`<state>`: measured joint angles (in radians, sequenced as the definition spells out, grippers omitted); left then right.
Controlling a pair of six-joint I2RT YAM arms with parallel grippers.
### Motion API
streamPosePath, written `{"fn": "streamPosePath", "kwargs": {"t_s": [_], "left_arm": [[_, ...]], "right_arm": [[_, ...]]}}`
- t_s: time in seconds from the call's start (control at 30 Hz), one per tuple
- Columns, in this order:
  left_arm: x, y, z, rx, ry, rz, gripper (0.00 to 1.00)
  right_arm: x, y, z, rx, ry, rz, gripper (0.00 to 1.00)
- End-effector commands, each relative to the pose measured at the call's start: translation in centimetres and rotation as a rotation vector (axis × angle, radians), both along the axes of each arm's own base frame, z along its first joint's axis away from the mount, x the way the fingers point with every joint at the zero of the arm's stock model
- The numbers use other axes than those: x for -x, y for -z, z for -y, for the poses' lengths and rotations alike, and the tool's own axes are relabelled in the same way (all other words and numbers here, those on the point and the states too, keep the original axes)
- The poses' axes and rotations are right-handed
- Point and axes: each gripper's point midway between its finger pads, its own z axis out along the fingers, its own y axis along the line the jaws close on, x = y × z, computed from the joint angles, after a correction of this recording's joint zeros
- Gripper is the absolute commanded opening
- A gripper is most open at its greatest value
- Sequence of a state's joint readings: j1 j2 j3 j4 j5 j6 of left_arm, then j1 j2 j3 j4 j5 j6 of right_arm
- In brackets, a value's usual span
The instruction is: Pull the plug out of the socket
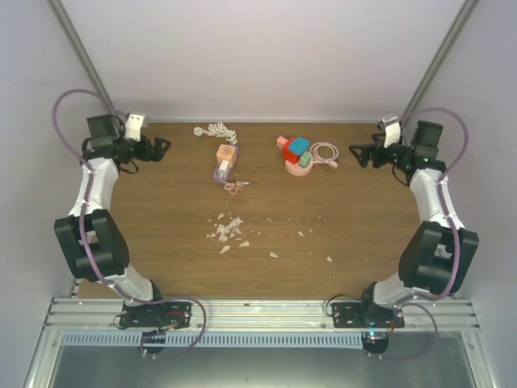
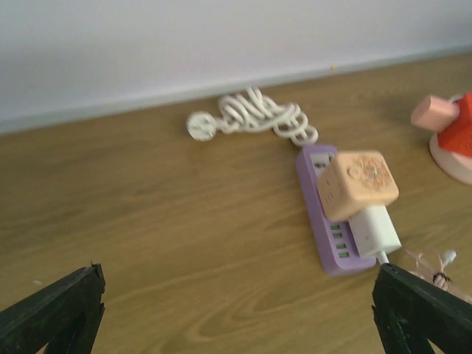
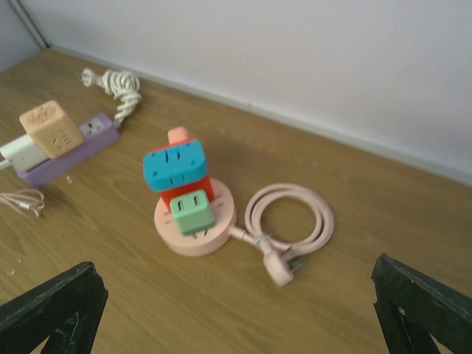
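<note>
A purple socket strip [image 2: 335, 254] lies on the wooden table with an orange cube plug [image 2: 359, 183] and a white charger plug [image 2: 375, 230] pushed into it. In the top view this strip [image 1: 221, 172] sits right of my left gripper [image 1: 164, 146], well apart from it. A round pink socket [image 3: 193, 240] carries a blue plug [image 3: 174, 166], a green plug [image 3: 192, 210] and a red block [image 3: 212, 187]. My right gripper [image 1: 355, 153] hangs to its right, not touching. The left gripper [image 2: 237, 276] and right gripper [image 3: 234, 267] both stand open and hold nothing.
A coiled white cord [image 2: 254, 118] lies by the back wall behind the strip. The round socket's pink cable [image 3: 291, 221] is looped to its right. A thin pink wire [image 1: 237, 187] lies by the strip's near end. Pale scraps [image 1: 230, 230] litter the table's middle.
</note>
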<state>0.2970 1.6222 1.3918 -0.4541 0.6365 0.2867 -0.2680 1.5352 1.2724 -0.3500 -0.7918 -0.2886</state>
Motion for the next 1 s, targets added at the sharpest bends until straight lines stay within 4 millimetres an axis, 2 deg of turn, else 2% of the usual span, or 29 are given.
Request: {"fn": "streamPosePath", "kwargs": {"t_s": [0.0,0.17,0.37,0.67,0.97], "left_arm": [[-0.1,1.4,2.4,-0.036,-0.012,0.011,0.99],[0.5,4.5,6.2,-0.061,0.019,-0.04,0.99],[0.9,5.9,10.9,-0.119,0.066,-0.054,0.99],[-0.1,5.3,17.1,-0.177,0.09,-0.019,0.99],[-4.0,5.1,20.4,-0.18,0.036,-0.026,0.99]], "right_arm": [[0.3,0.9,-0.5,0.018,0.045,0.023,1.0],[1.1,3.5,-1.2,0.019,0.079,-0.003,1.0],[1.7,5.0,-1.6,0.02,0.115,-0.004,1.0],[2.0,4.6,-1.8,0.017,0.145,0.041,1.0],[2.1,3.4,-1.8,0.013,0.158,0.086,1.0]]}}
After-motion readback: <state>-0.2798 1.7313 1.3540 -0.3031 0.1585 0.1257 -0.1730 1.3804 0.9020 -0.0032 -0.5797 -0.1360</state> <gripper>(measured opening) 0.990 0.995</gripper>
